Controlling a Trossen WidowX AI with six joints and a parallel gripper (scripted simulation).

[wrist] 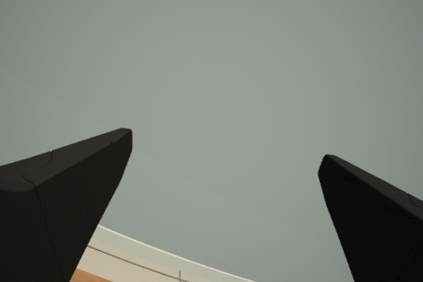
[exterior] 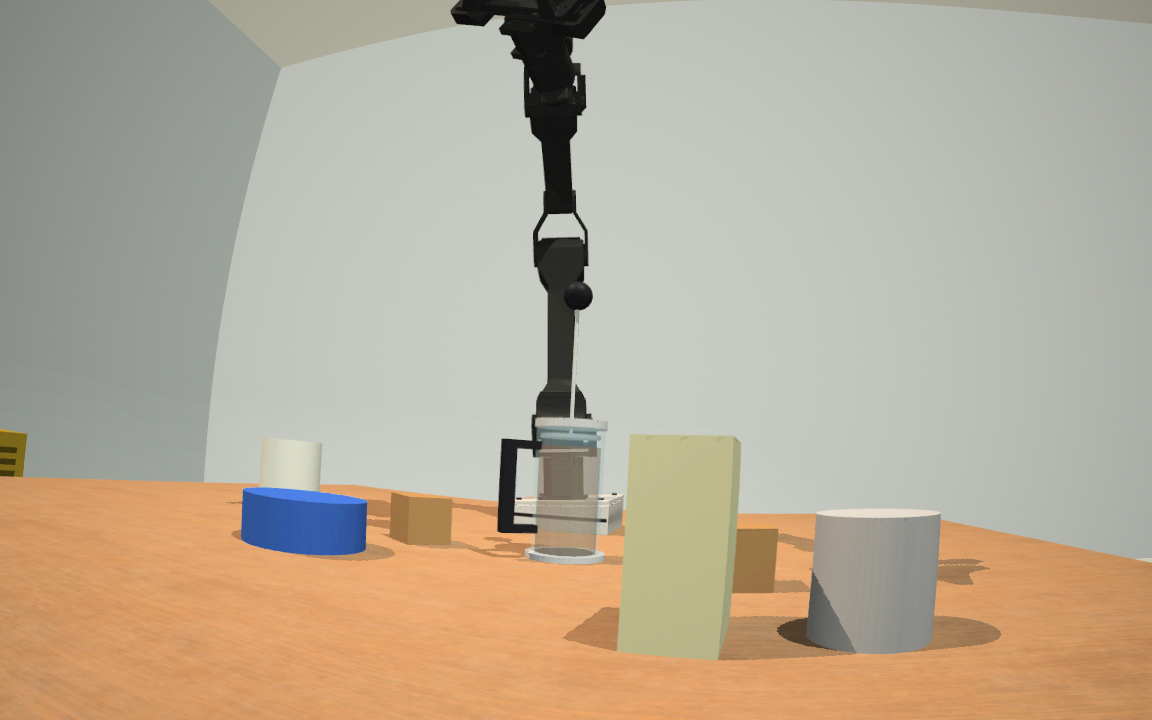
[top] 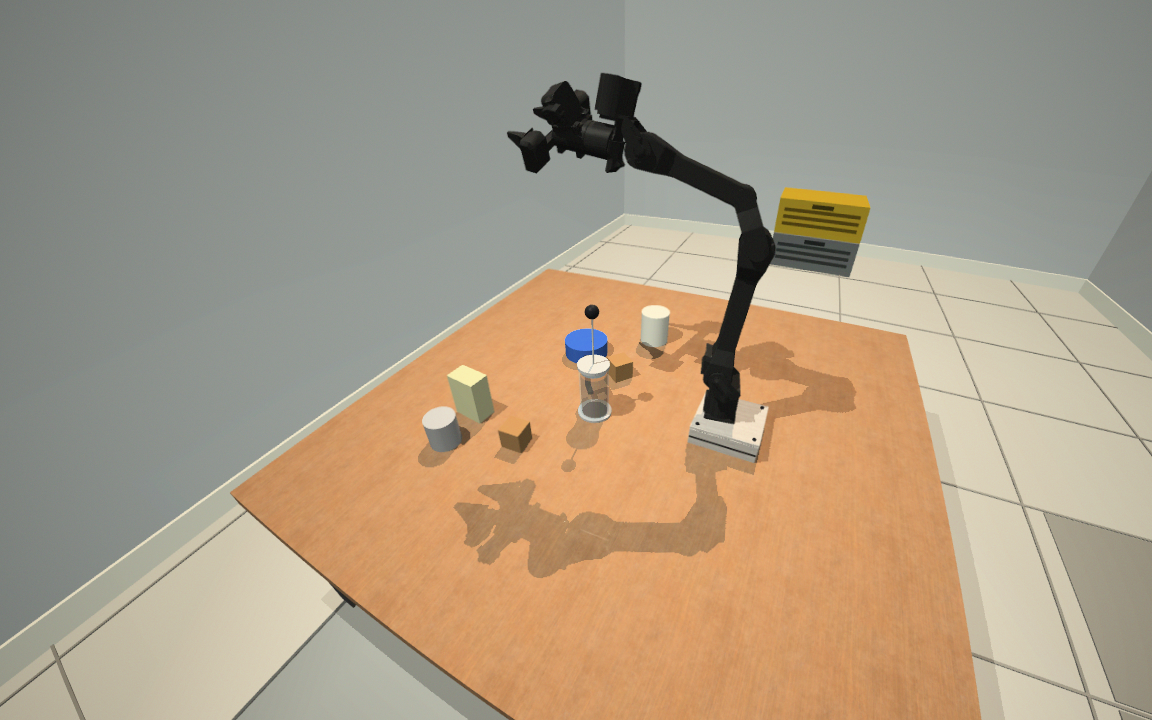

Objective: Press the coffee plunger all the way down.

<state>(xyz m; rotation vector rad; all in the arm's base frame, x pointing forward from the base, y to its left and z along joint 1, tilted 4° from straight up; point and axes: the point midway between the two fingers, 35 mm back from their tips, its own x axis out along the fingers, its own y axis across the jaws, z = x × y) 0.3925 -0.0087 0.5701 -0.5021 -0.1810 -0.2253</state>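
Note:
The coffee press [top: 594,411] [exterior: 567,537] stands upright on the table, a clear cylinder with a white lid and a black handle [exterior: 507,485]. Its plunger is up: a thin rod rises high above the lid and ends in a black ball knob [top: 592,311] [exterior: 577,295]. My gripper [top: 522,122] [wrist: 229,152] is open and empty, high above the table and well above the knob, pointing roughly level toward the wall. In the exterior view its fingers are cut off by the top edge. The press does not show in the wrist view.
A blue disc [top: 585,345] [exterior: 302,521], a small brown block [top: 621,368] [exterior: 420,518] and a white cylinder [top: 654,325] [exterior: 290,463] stand near the press. A pale green block [top: 471,394] [exterior: 677,546], a grey cylinder [top: 441,429] [exterior: 873,580] and another brown block [top: 515,435] [exterior: 755,559] stand on its other side.

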